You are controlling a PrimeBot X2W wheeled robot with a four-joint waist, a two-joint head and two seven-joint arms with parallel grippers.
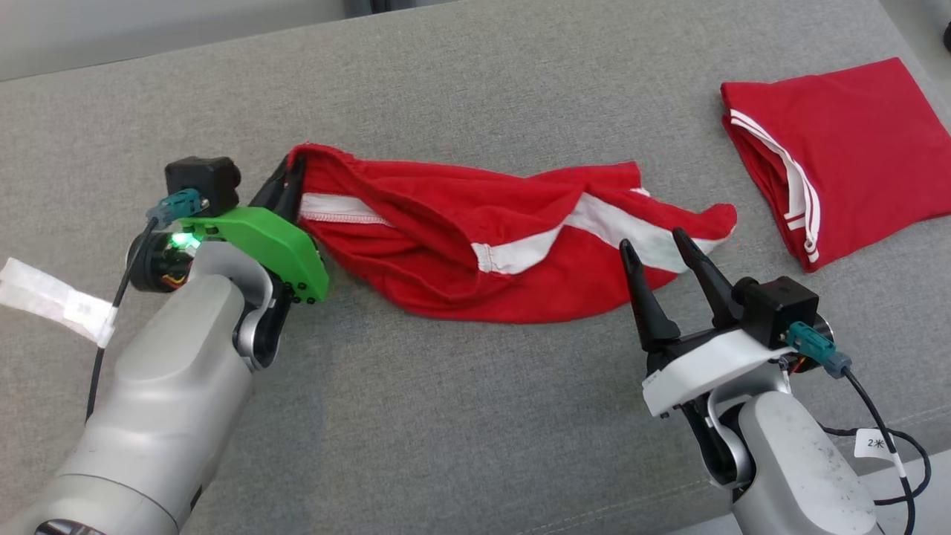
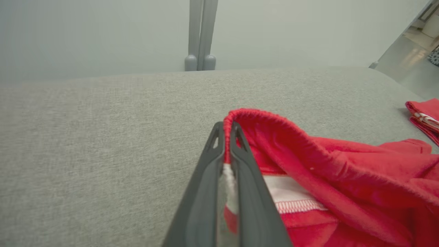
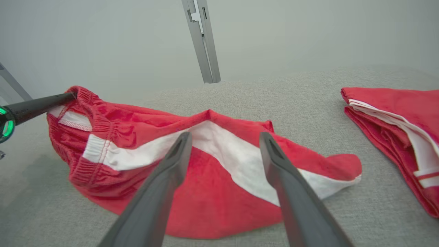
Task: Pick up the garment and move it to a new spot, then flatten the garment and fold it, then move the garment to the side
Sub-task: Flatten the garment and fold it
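1. Head view, main item: the garment [image 1: 446, 245], red shorts with a white stripe [image 1: 594, 219], lies crumpled on the middle of the grey counter [image 1: 446, 416]. It stretches from left to right and is neither flat nor folded.
2. Your left pincer [image 1: 292, 169] is clamped on the garment's elastic waistband [image 2: 260, 118] at its left end. The left wrist view shows the hem nipped between both fingers, and that corner stands up from the counter. This grip is probably a brief one, soon to be let go for a new hold on the waistband.
3. Your right pincer [image 1: 651, 241] has its jaws spread wide and holds nothing. It is poised over the garment's right half, with the fingers across the white stripe in the right wrist view. The tips do not touch the cloth. The placement suggests it is waiting while the left pincer changes its hold.
4. Secondary item: a folded red garment [image 1: 839, 156] with white trim sits at the far right, well apart from the working piece. It is likely a finished piece set aside.
5. Stage, as judged: early, with one end secured and the other still free.
6. Next move calls for the left pincer to let go and move right to the waistband's near side, while the right one stays open.
7. Risk: the layers overlap there, and taking both together would keep the bunching.
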